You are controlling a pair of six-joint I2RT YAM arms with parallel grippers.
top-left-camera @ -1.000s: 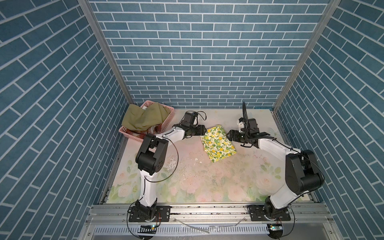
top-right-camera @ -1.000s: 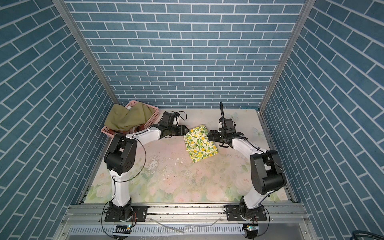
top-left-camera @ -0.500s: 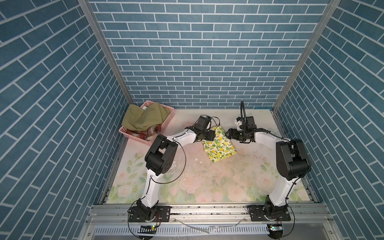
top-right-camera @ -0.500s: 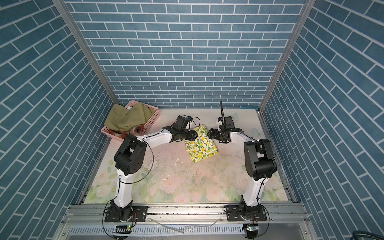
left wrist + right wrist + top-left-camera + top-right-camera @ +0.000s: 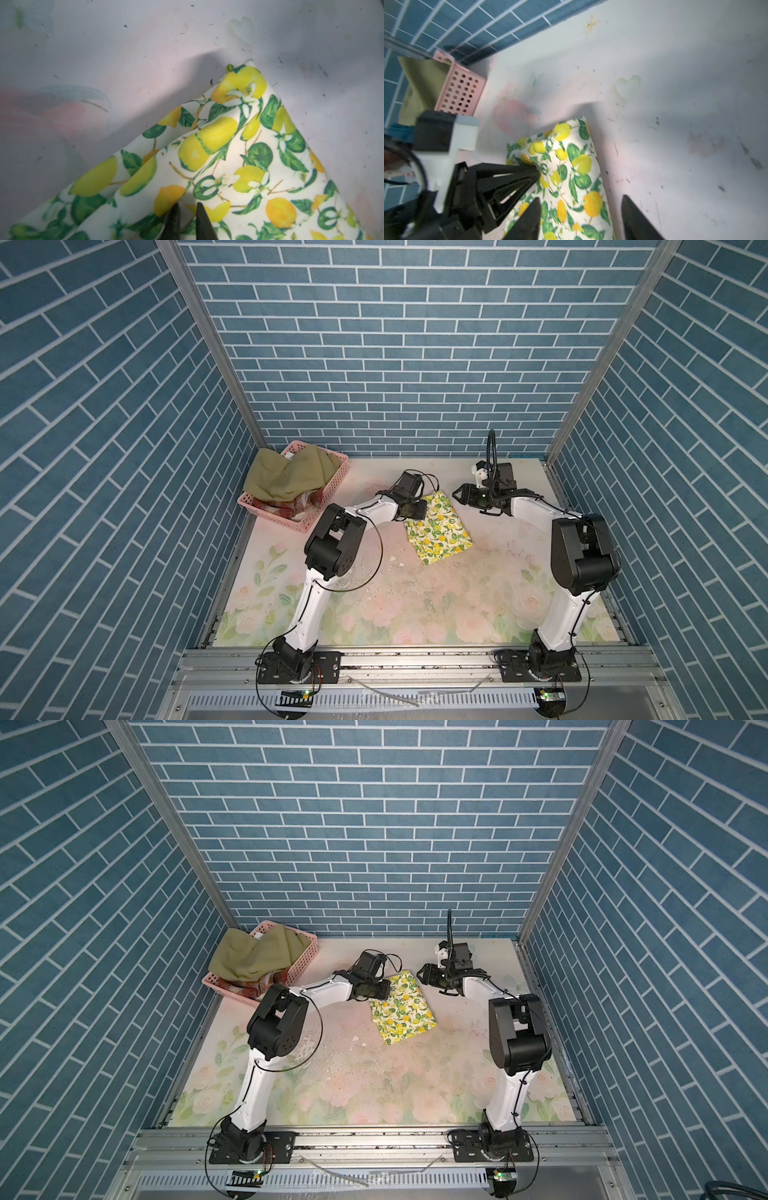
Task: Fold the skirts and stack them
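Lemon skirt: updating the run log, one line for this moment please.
lemon skirt: on table | left gripper: shut on lemon skirt edge | right gripper: open, nothing held | olive skirt: in pink basket

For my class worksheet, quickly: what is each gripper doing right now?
Left gripper: fingers closed, pinching the edge of the lemon skirt.
Right gripper: fingers open over the skirt's edge, holding nothing.
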